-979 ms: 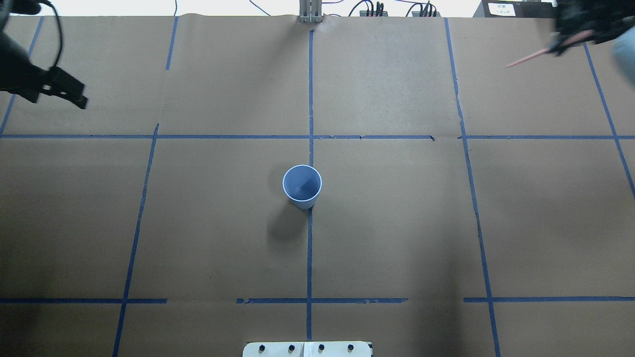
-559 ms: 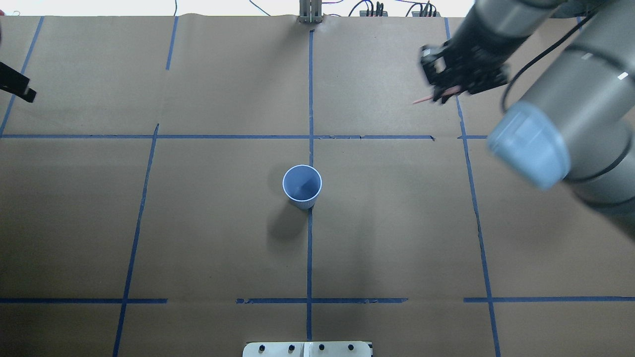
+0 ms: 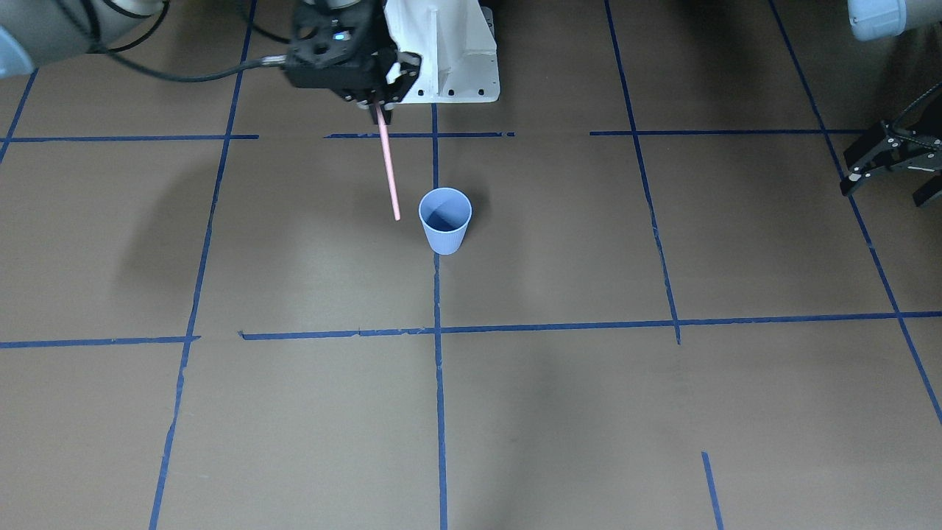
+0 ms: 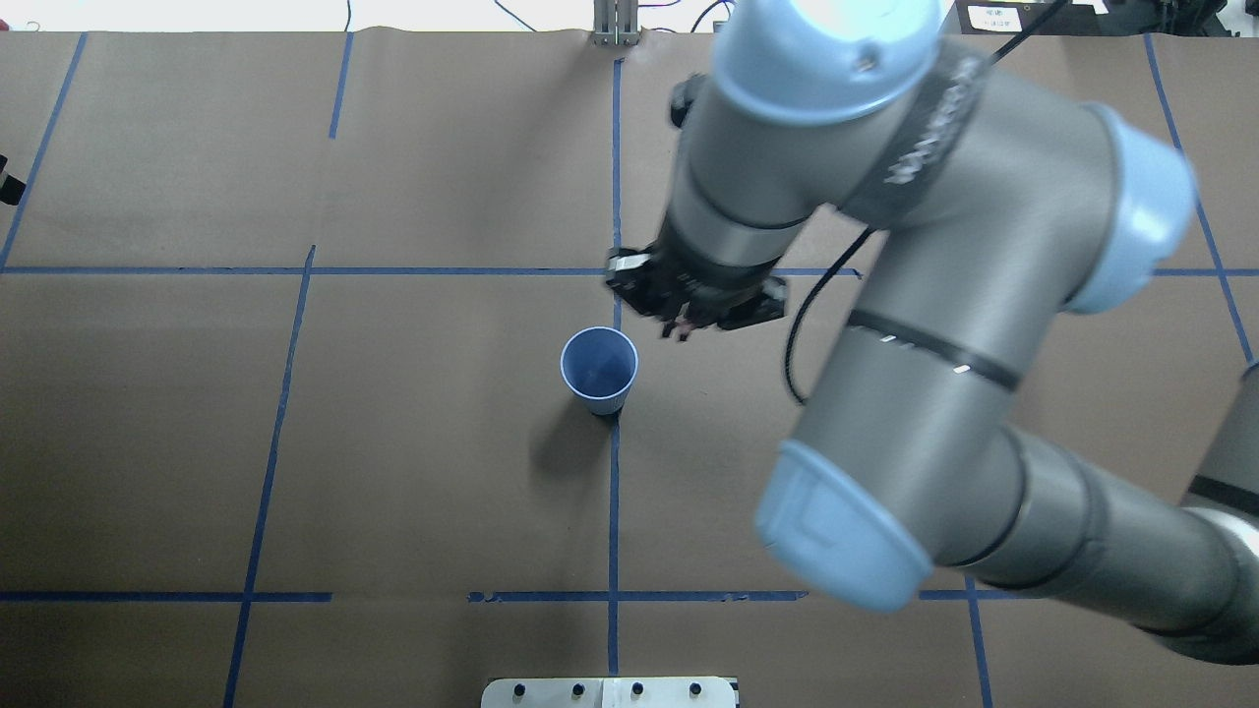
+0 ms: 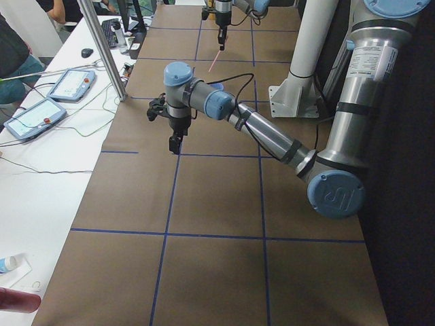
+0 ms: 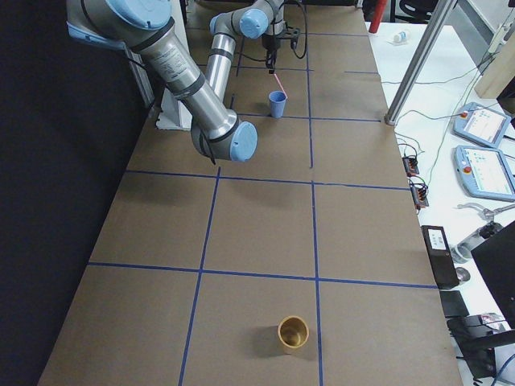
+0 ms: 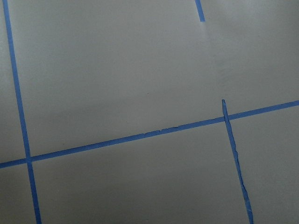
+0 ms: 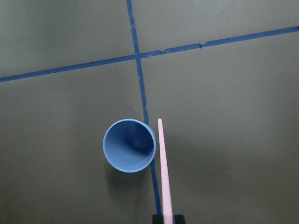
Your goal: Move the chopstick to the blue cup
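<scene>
Upper centre of the front view: the right gripper [image 3: 379, 110] clamps the chopstick [image 3: 388, 169] by its top end, the stick hanging below (tip just beside the blue cup [image 3: 444, 228])

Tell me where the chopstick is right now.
In the front-facing view the chopstick hangs from the right gripper, its lower tip beside the blue cup on the robot's right side, not yet inside it.

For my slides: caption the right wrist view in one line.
Right gripper holds the chopstick, tip beside the rim of the blue cup, not yet inside.
</scene>
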Robot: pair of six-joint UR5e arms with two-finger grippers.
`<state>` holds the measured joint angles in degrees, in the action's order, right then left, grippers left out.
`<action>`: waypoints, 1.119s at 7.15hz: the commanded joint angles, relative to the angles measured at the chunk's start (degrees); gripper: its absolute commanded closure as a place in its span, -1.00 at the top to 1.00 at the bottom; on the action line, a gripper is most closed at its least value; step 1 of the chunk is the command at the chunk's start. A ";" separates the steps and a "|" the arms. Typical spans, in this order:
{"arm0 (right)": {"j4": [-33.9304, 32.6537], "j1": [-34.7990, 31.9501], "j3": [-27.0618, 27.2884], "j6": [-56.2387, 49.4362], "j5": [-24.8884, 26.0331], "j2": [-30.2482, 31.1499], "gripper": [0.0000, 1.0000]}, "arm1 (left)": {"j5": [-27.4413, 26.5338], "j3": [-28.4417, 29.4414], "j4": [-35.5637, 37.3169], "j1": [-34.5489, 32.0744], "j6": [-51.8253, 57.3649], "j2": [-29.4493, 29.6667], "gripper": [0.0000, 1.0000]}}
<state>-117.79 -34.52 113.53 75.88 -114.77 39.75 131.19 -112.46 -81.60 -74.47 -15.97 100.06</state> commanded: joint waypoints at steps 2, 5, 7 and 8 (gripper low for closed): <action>1.77 4.01 -7.44 4.63 0.43 -4.86 -1.00 | 0.03 1.10 -0.23 -0.15 0.24 -0.13 1.00; 2.04 4.90 -10.61 4.63 0.25 -4.25 -0.98 | 0.12 1.19 -0.14 -0.24 0.24 -0.04 1.00; 5.00 5.17 -11.58 4.72 0.08 -3.54 -0.23 | 0.12 1.19 -0.14 -0.24 0.24 -0.04 1.00; 9.72 5.17 -12.19 4.63 0.34 -1.27 0.98 | 0.03 1.19 -0.14 -0.24 0.15 -0.04 1.00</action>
<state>-112.54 -29.40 102.03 80.54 -114.61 36.57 131.29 -111.27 -81.74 -74.70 -15.75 100.01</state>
